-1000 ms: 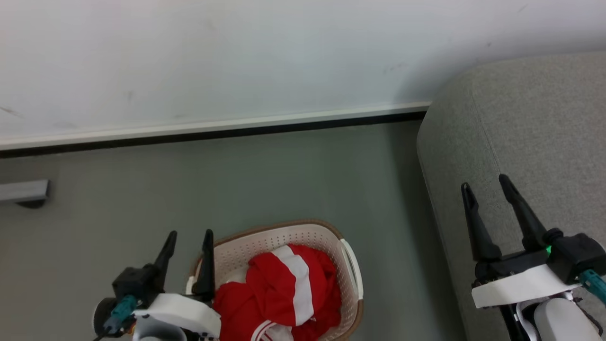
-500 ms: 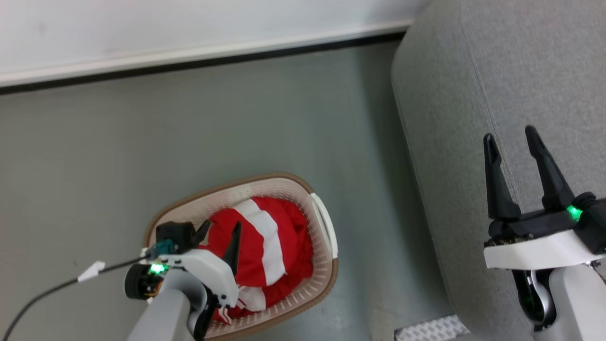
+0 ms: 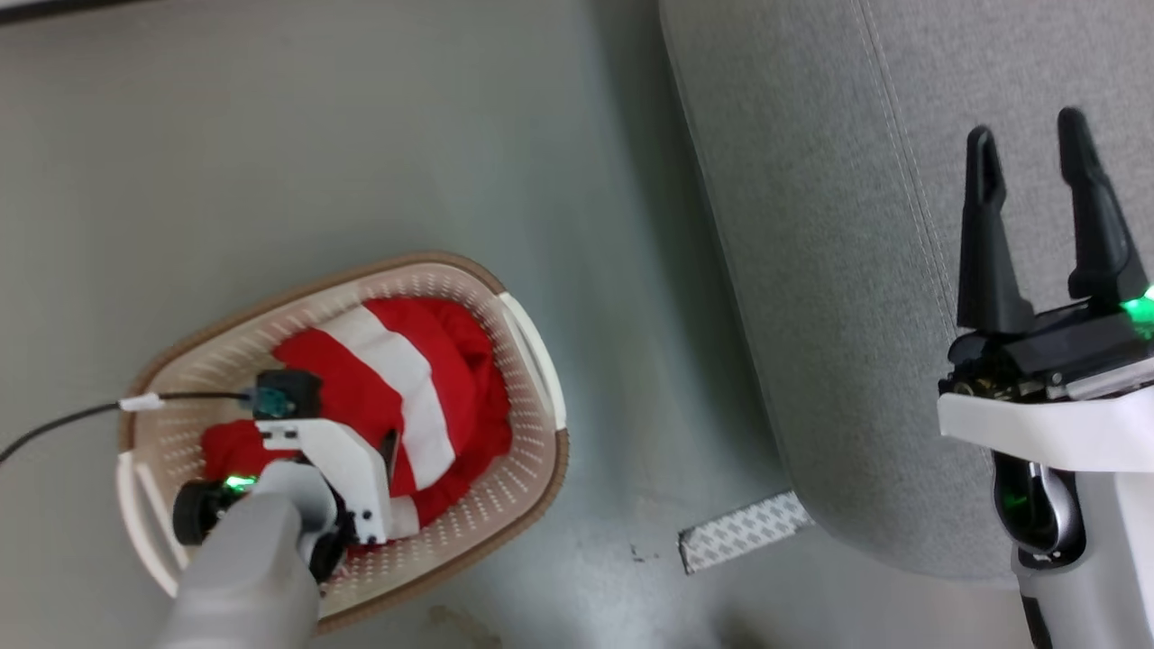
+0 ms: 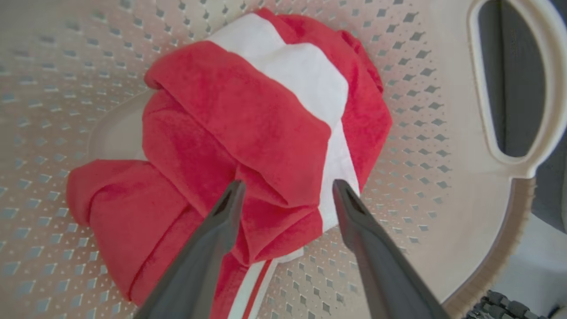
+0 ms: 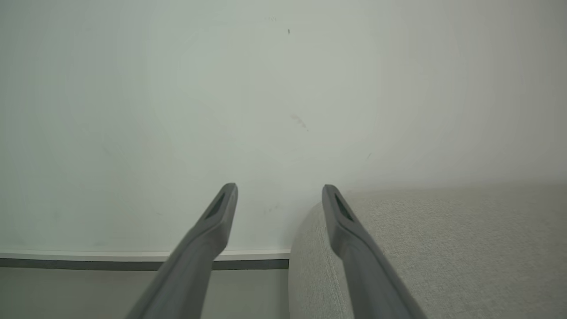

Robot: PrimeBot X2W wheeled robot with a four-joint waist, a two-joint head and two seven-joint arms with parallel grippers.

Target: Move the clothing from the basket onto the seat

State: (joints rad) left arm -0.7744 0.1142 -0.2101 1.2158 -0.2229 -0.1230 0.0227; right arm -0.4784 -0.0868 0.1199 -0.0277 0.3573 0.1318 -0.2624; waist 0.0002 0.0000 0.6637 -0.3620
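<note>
Now your left gripper [image 4: 287,188] is coming down over the basket [image 3: 518,469], fingers spread wide above the red-and-white clothing [image 4: 248,115], nothing pinched. Half a second back it sat higher. Your right gripper [image 3: 1026,133]: fingers apart, empty, over the grey seat [image 3: 811,225].

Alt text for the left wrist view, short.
The left gripper, open, points at crumpled red clothing with white panels. The clothing lies in the cream perforated basket, its handle at upper right.
</note>
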